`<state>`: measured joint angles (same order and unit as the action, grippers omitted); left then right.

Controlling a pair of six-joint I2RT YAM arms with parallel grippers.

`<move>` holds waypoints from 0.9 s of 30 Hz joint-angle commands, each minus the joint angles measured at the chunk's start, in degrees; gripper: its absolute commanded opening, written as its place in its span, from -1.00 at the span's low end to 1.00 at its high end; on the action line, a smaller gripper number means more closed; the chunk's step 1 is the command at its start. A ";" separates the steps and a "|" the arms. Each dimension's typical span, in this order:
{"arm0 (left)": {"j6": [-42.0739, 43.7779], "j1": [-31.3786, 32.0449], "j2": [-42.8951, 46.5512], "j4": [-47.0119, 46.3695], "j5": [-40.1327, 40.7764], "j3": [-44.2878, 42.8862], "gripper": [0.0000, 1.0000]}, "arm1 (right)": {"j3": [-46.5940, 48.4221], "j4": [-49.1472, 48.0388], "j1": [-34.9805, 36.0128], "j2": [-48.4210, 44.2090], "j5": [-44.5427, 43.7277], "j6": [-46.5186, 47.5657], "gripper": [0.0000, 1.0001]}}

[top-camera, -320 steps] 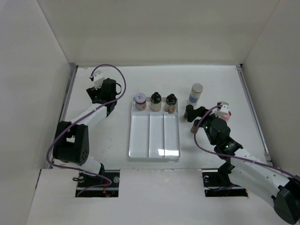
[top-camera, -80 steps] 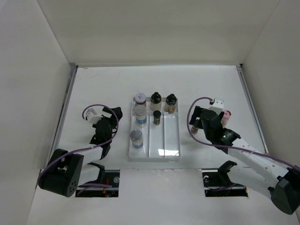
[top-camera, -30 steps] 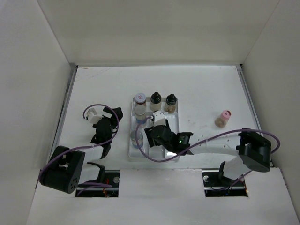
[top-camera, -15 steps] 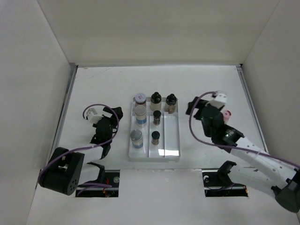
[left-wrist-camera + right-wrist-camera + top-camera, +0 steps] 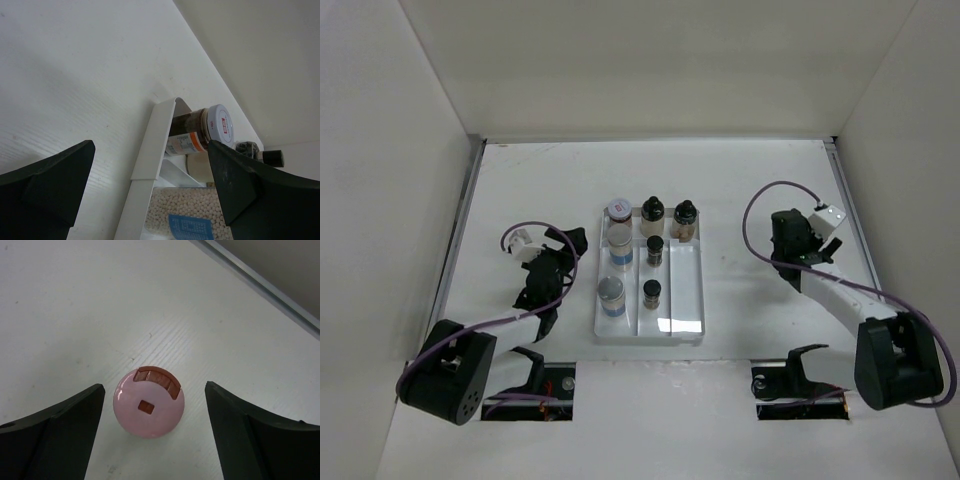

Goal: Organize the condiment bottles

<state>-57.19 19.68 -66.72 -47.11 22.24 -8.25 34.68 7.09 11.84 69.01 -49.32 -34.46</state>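
A pink-capped bottle stands upright on the white table, straight below my right gripper. That gripper is open, one finger on each side of the cap with a gap on both sides. From above, the right arm hides this bottle. The clear divided tray holds two silver-capped bottles in its left lane. Three black-capped bottles line the middle lane and one stands in the right lane. A white-lidded jar is at the tray's far left corner. My left gripper is open and empty, left of the tray.
The left wrist view looks along the tray's left wall, past a bead-filled bottle with a blue label to the white-lidded jar. A metal rail and the enclosure wall run close behind the pink-capped bottle.
A second ago my right arm reached over the tray's middle lane and left a black-capped bottle there. It then swung right and now hovers over the pink-capped bottle. The left arm moved nearer to me earlier.
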 commanded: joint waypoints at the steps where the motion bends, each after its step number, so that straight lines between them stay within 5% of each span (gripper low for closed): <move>1: 0.76 0.40 -0.52 -1.75 0.17 -1.07 0.98 | 1.27 -7.78 -2.90 3.22 2.90 1.32 0.69; 4: 0.76 0.40 -0.87 -1.75 0.17 -1.33 0.98 | 1.27 -9.64 -4.50 4.29 6.77 1.32 0.22; 8: 0.76 0.14 -1.48 -1.75 0.09 -1.42 0.98 | 0.39 -10.08 -0.39 -0.18 6.52 2.37 -0.09; 14: 0.85 -0.22 -2.01 -1.75 0.09 -1.68 0.99 | -0.40 -6.57 23.67 -12.66 6.33 5.45 -0.14; 18: 1.11 -0.30 -1.66 -1.75 0.70 -1.77 0.99 | 1.61 -7.62 36.08 -11.90 8.80 3.61 -0.14; 27: 2.69 -1.53 -0.34 -1.14 1.58 -1.59 0.99 | 6.80 -19.56 40.59 4.89 13.63 8.44 -0.13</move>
<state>-55.94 18.94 -68.64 -46.89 22.63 -8.34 38.06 -4.86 51.86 71.77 -37.41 -28.40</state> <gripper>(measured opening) 0.993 0.572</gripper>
